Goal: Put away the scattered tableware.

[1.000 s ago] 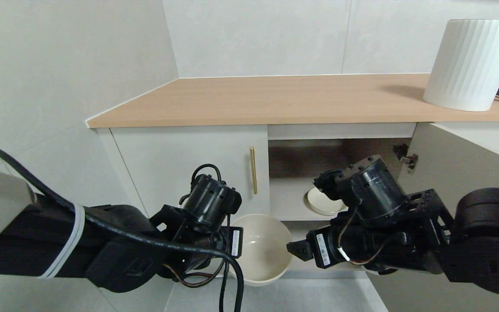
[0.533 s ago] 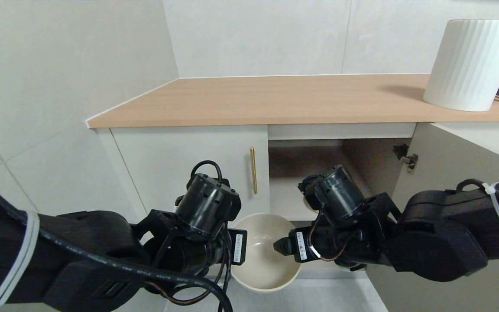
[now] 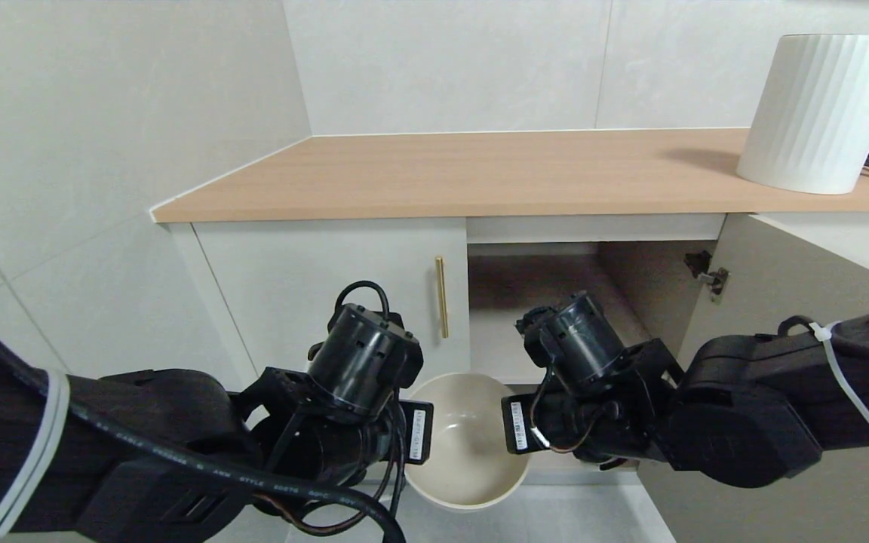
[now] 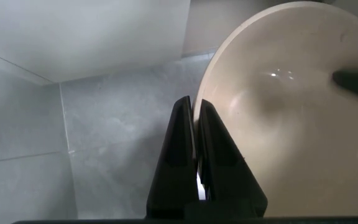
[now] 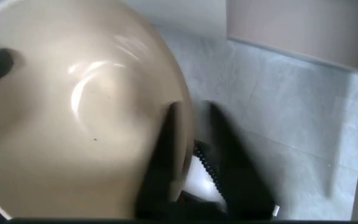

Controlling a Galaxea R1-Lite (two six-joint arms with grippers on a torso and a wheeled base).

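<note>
A cream bowl point(image 3: 465, 452) hangs in front of the open cabinet, low above the grey floor. My left gripper point(image 4: 194, 106) is shut on the bowl's point(image 4: 291, 124) left rim, one finger inside and one outside. My right gripper point(image 5: 194, 118) is at the opposite rim of the bowl point(image 5: 73, 124). It straddles the rim with one finger point(image 5: 166, 143) inside and the other outside, and a gap shows between them. In the head view the right gripper point(image 3: 514, 426) sits at the bowl's right edge and the left gripper point(image 3: 413, 431) at its left edge.
The cabinet's right door point(image 3: 781, 317) stands open and its shelf point(image 3: 495, 339) lies behind the arms. The left door has a brass handle point(image 3: 440, 296). Above is a wooden countertop point(image 3: 480, 173) with a tall white ribbed container point(image 3: 819, 113) at the right.
My right arm swung left from the cabinet opening, and its gripper reached the bowl's right rim. The plate seen on the shelf earlier is now hidden behind it. The bowl shifted slightly right.
</note>
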